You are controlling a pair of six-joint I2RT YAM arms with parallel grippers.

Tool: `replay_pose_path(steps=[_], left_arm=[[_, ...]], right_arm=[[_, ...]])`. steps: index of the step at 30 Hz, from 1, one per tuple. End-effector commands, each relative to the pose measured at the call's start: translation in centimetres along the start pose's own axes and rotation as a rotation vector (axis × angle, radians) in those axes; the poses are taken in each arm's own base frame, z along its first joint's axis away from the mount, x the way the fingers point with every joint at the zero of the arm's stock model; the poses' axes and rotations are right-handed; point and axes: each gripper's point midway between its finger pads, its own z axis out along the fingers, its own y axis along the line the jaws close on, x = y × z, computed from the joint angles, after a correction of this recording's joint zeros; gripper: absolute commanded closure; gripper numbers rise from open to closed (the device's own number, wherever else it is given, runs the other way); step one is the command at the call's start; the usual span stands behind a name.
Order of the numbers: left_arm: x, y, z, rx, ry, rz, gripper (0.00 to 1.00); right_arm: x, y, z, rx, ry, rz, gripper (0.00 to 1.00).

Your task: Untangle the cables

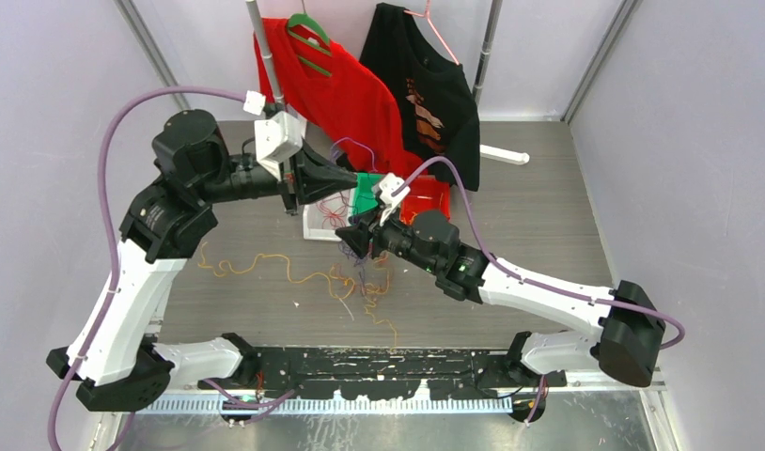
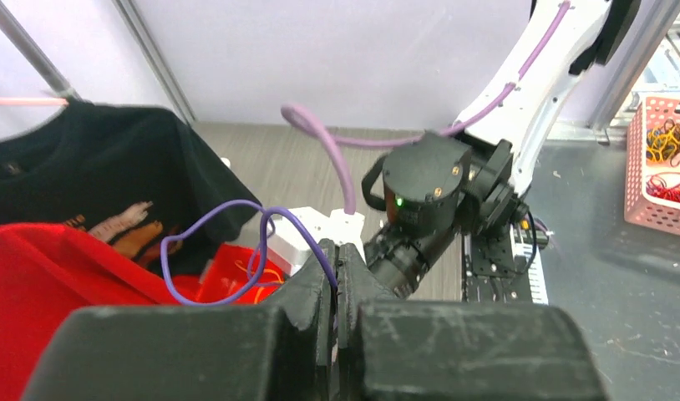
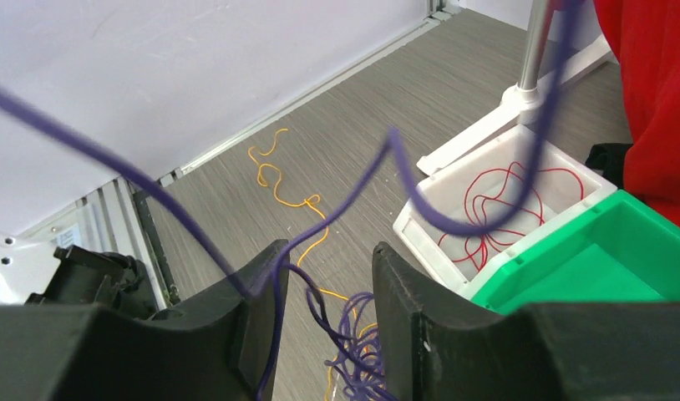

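Purple is the strand in play: one dark purple cable [image 2: 307, 234] hangs slack from the left end effector [image 2: 337, 259], which is clenched on it and held high over the bins. From there it drops to the purple knot [image 3: 357, 351] lying on the bench [image 1: 548, 216] just below the right end effector [image 3: 328, 267]. The right one is not gripping anything. Its two fingers stand apart with a gap far wider than the strand, and the strand passes through that gap, lying against the left-hand finger [image 3: 261, 284].

To do this step well, the right end effector should probably close low on the strand, near where it enters the knot, so the knot stays pinned to the bench while the left arm draws the free length out. Before closing, it is worth making sure only this one strand sits between the fingers. Several purple loops crowd just beneath, and catching two would tighten the tangle instead of loosening it.

The pull from the left looks best kept slow and in line with the strand. A sideways tug could drag the knot into the yellow-orange strands [image 1: 257, 266] spread across the near bench.

Red strands [image 3: 495, 209] already lie in the white bin [image 3: 420, 219], and the green bin [image 3: 570, 276] beside it shows nothing inside from here — probably the next home for a freed colour.
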Motion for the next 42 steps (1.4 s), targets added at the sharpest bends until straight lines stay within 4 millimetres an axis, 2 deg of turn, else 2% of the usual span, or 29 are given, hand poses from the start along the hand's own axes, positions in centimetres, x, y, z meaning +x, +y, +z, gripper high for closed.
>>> replay_pose_path(steps=[1,8,14,21,24,26,29,33,36,39,42], left_arm=[[-4.0,-0.9,-1.4,-0.006,-0.074,0.059,1.00],[-8.3,-0.1,-2.9,-0.098,-0.153,0.150,1.00],[-13.4,1.7,-4.5,-0.242,-0.277,0.284,1.00],[-19.0,3.3,-6.6,-0.385,-0.418,0.446,1.00],[-21.3,3.4,-7.7,-0.432,-0.464,0.521,1.00],[-22.3,4.1,-7.7,-0.460,-0.483,0.547,1.00],[-23.7,4.0,-8.1,-0.472,-0.509,0.597,1.00],[-25.2,3.8,-8.8,-0.492,-0.538,0.643,1.00],[-25.2,4.0,-8.6,-0.493,-0.534,0.641,1.00],[-23.8,4.0,-7.9,-0.461,-0.491,0.610,1.00],[-21.7,4.2,-6.9,-0.429,-0.440,0.561,1.00]], right_arm=[[-1.4,-0.3,0.4,0.018,-0.129,0.057,0.54],[3.8,-2.2,-0.8,0.090,-0.089,0.130,0.53],[8.7,-3.3,-2.2,0.130,-0.017,0.177,0.48],[11.9,-3.7,-3.6,0.165,0.034,0.187,0.39],[13.4,-4.1,-4.5,0.190,0.059,0.187,0.38],[14.5,-4.6,-5.1,0.217,0.077,0.190,0.37],[16.2,-5.0,-6.0,0.241,0.106,0.195,0.39],[18.0,-5.5,-7.0,0.275,0.144,0.196,0.41],[18.5,-6.0,-7.7,0.309,0.148,0.194,0.42],[17.7,-6.4,-8.3,0.339,0.132,0.195,0.42],[15.6,-6.7,-9.1,0.358,0.100,0.184,0.41]])
